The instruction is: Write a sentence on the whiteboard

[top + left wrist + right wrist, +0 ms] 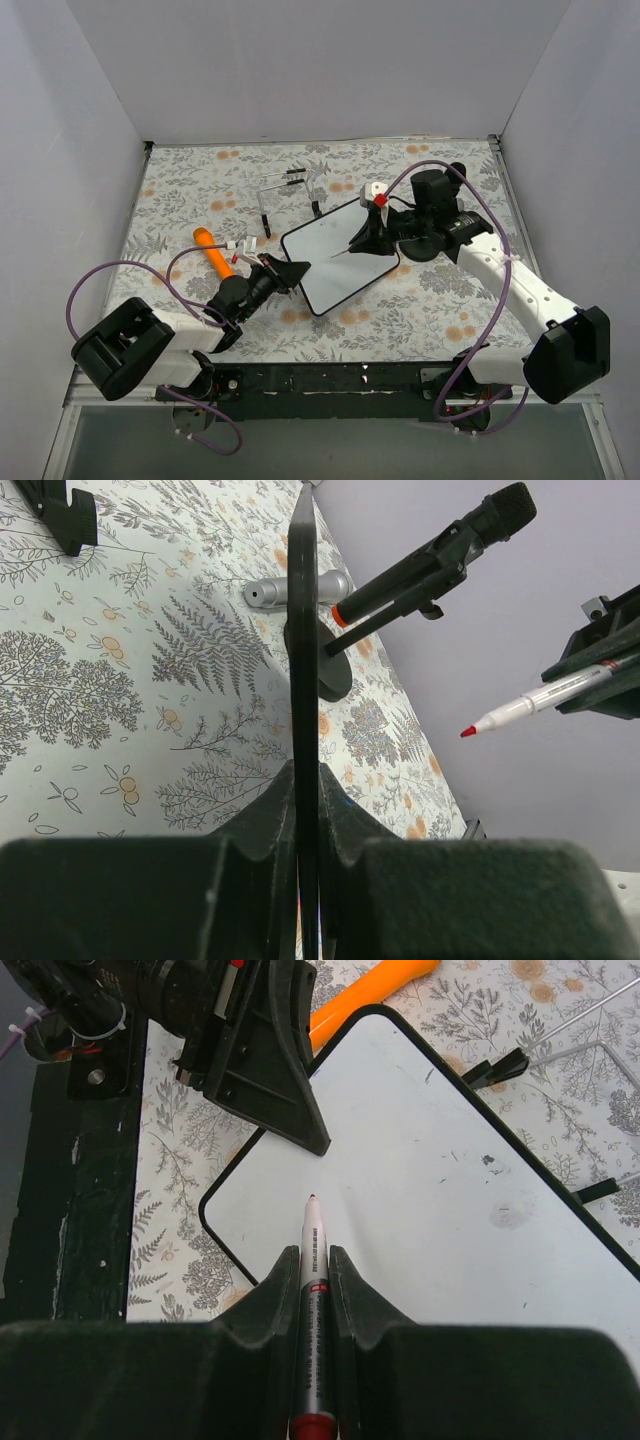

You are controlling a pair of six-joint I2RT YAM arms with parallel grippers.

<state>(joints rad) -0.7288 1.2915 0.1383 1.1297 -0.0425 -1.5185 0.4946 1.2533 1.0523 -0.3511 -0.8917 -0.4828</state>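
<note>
The table (450, 310) has a leaf-and-flower patterned surface. An orange pen-shaped object (210, 248) lies at its left. A wire stand (283, 179) with black feet sits toward the far middle.

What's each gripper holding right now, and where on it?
The left gripper clamps the black-framed white whiteboard by its short edge; the right gripper holds the red-tipped white marker by its barrel.

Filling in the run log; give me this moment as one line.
left hand: shut on whiteboard edge | right hand: shut on marker | tip: off whiteboard | writing: none
</note>
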